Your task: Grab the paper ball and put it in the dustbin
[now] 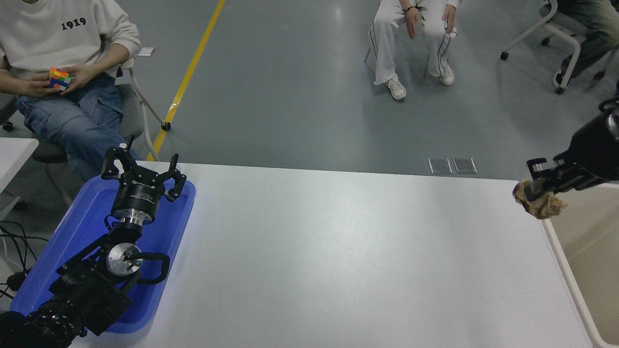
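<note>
The paper ball [539,204] is clamped in the right gripper [536,186] and held in the air — just at the far-left corner of the dustbin [570,285], above the table [338,251] edge beside its rim. The left gripper [143,170] is parked far left of the dustbin over the blue tray [72,241] — fingers spread, nothing held.

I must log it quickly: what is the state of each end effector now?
Left end effector: open, holding nothing, parked over the blue tray.
Right end effector: closed on the paper ball, beside the dustbin.
</note>
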